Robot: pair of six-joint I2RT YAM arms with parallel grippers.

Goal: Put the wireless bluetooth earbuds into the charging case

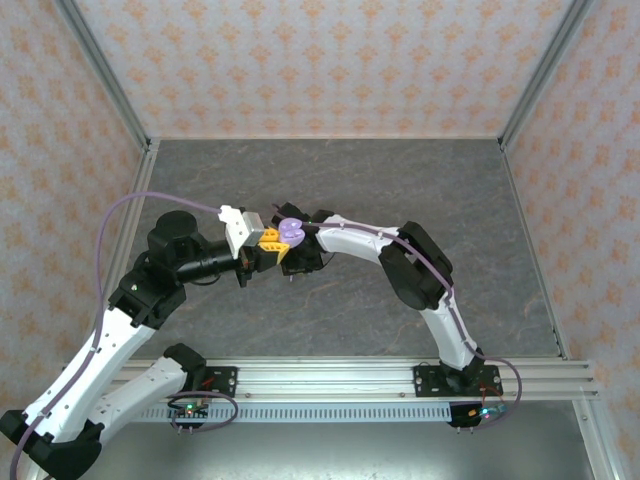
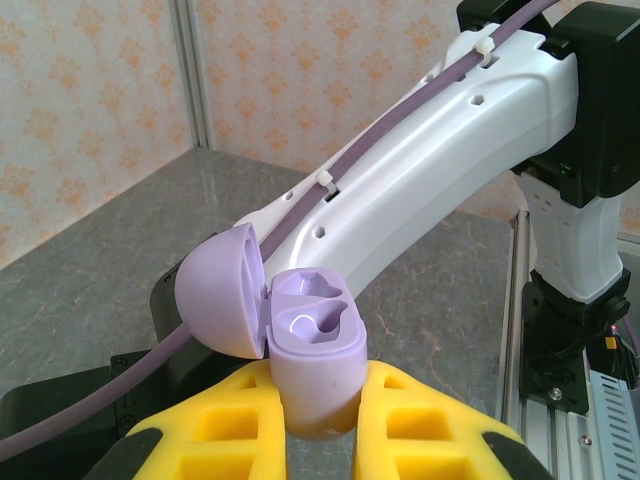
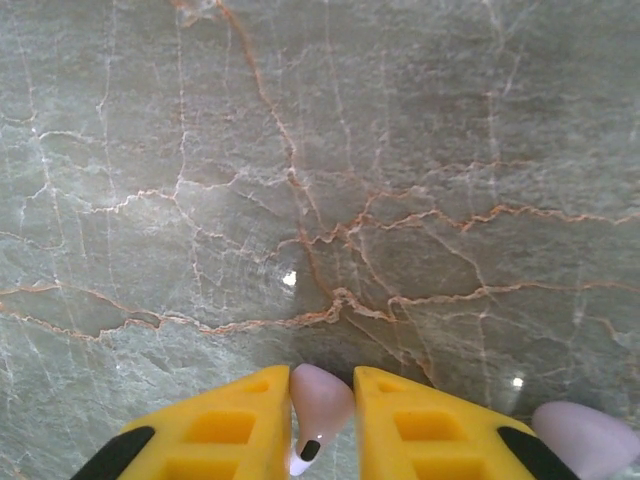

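Observation:
My left gripper [image 2: 318, 385] is shut on the lower body of a lilac charging case [image 2: 315, 345] and holds it upright above the table. The case's lid [image 2: 218, 290] is swung open to the left, and both sockets are empty. From the top view the case [image 1: 291, 232] sits between the two wrists at mid-table. Low over the marble tabletop, my right gripper [image 3: 322, 378] is shut on one pale lilac-pink wireless bluetooth earbud [image 3: 322, 400], stem toward the camera. A second pale earbud [image 3: 585, 435] lies just right of the right finger.
The right arm's white link [image 2: 420, 170] crosses close behind the case, with a purple cable along it. The grey marble tabletop [image 1: 330, 180] is walled by patterned panels on three sides. An aluminium rail [image 1: 330, 378] runs along the near edge.

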